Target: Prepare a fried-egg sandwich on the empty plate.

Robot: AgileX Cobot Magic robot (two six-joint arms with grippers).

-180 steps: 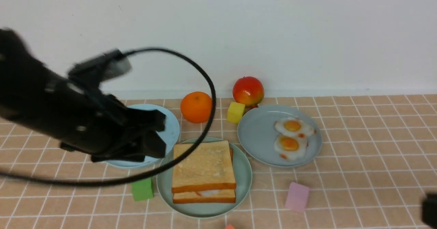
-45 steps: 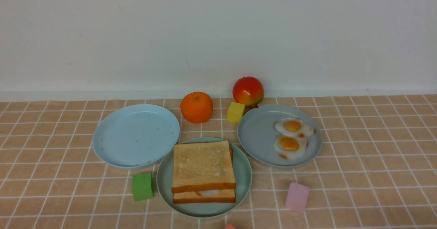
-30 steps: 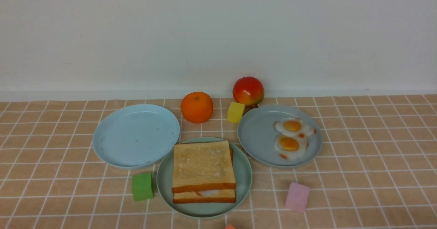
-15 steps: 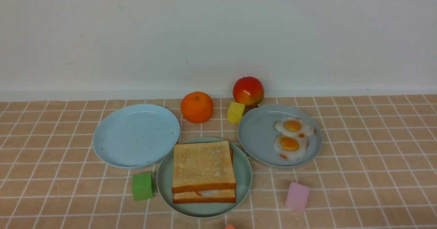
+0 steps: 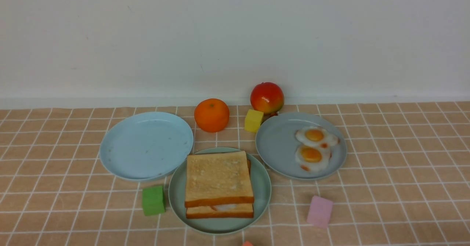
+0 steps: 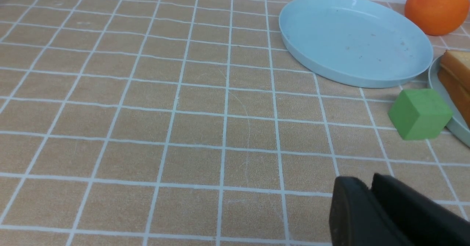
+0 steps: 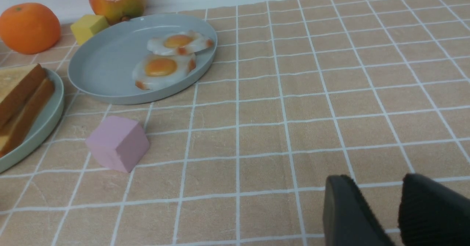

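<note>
Seeing the fried-egg sandwich (image 5: 219, 183) sitting on the mint-green plate (image 5: 262, 187); our left gripper (image 6: 369, 189) looks nearly closed, empty; right gripper (image 7: 383, 191) narrowly parted, empty.

Mint-green plate (image 5: 262, 187), golden-brown sandwich (image 5: 219, 181), white-gridded tan tablecloth (image 5: 396, 187)

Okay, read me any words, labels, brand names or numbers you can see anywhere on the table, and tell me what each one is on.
None. No readable text shows in any view: the plates, toast, eggs, fruit, foam cubes, checked cloth and wall are all unmarked.
</note>
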